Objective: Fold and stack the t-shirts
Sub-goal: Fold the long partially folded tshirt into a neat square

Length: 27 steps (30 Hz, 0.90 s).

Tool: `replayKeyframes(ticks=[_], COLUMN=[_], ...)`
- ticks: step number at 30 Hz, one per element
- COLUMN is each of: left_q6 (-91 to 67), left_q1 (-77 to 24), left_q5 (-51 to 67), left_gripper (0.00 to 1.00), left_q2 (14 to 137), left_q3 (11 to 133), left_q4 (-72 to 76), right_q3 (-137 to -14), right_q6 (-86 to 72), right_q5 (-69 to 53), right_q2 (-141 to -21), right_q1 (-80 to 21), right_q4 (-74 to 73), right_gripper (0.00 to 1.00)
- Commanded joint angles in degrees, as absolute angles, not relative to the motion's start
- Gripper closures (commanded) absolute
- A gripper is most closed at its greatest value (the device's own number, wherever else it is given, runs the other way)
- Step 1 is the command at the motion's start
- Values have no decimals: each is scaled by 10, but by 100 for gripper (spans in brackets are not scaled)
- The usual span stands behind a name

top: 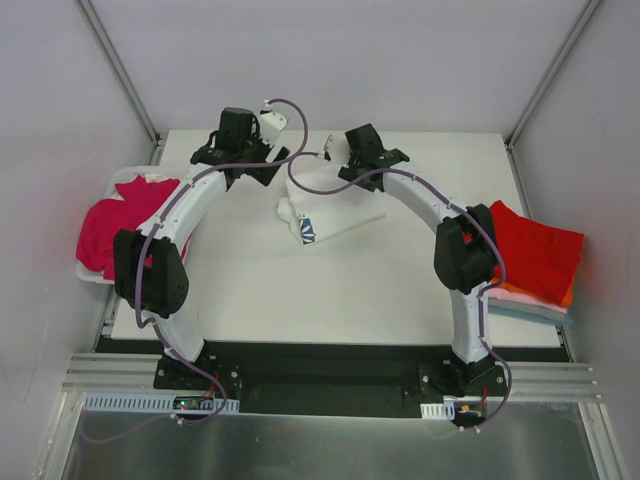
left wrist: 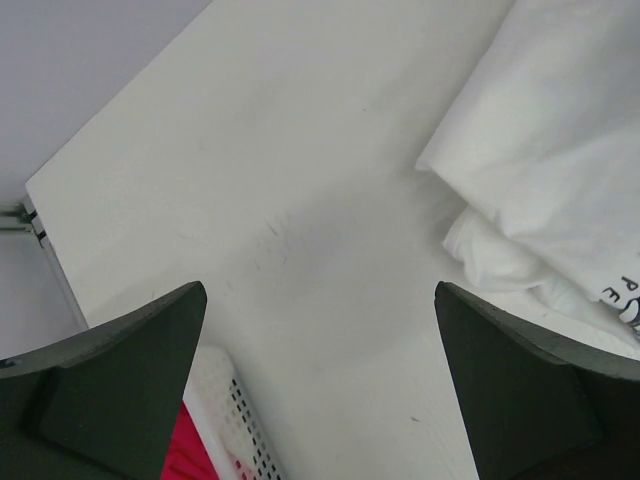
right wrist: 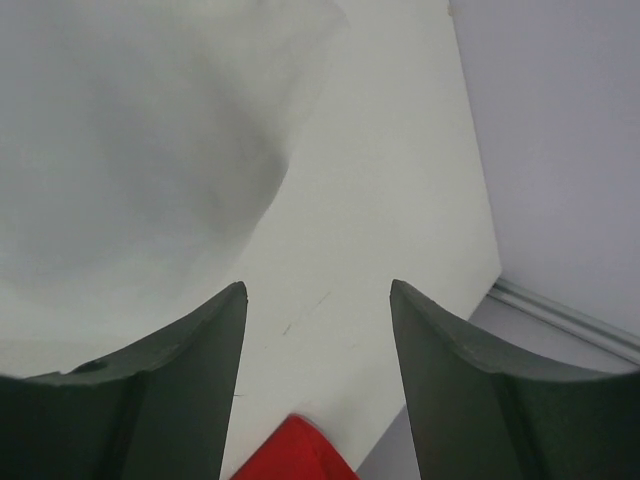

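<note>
Top external view: table (top: 250,290) carries the white tee (top: 340,210), lying rumpled at centre-back between the 2 arms. Its long axis looks roughly left-right, tilted a bit, with the daisy print on the near-left corner. Stack (top: 545,300) sits at the right edge, red tee (top: 535,245) on top. Basket (top: 92,275) at the left edge holds magenta tees (top: 120,220)

Left gripper (top: 262,170): fingers wide apart, nothing between them, just beside the tee's back-left corner. Its wrist cam puts the tee to the right of the fingers, only tabletop in the gap

Right gripper (top: 350,172): fingers apart, holding nothing, at the tee's back edge. Its wrist cam shows cloth ahead and left of the left finger, tabletop in the gap

Judgement: the tee lies between the 2 grippers, so each must move inward to reach it; right looks marginally nearer. Next grab probably wants 1 gripper per end of the back edge. Fold not done, tee not on the stack
</note>
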State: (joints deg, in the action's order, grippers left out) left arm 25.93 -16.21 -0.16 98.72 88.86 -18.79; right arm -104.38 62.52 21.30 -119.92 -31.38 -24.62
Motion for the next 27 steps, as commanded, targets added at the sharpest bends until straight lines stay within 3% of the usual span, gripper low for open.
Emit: replayKeyframes(ticks=[1,14,27], left_q6=[222,229,243], left_q1=[-164,-163,-163], left_q5=[24,-72,-88], left_gripper=[1,1,1], left_q2=[1024,1071,1029], left_q3=[932,951,873], left_q4=[-190,-188,-178], right_q3=[-1083,-1121,-1131], right_q6=[521,441,437], right_q5=[75,-83,-154], right_q2=[-1164,-1169,-1277], right_q1=[-305,-308,-297], right_q4=[-339,-424,-422], right_gripper=[38,37,37])
